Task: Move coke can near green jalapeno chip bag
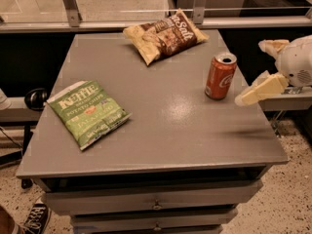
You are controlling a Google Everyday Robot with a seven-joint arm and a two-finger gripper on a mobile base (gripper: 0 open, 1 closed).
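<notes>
The coke can [220, 76] stands upright near the right edge of the grey table [161, 126]; it is red-orange with a silver top. The green jalapeno chip bag [87, 112] lies flat on the left side of the table, well apart from the can. My gripper [249, 72] hovers at the table's right edge, just right of the can, not touching it. Its two cream fingers [261, 88] are spread open with nothing between them.
A yellowish-tan and brown chip bag [165, 35] lies at the back of the table, behind the can. The table has drawers [156, 204] below its front edge. A railing [146, 23] runs behind the table. A shoe [34, 218] shows at the bottom left.
</notes>
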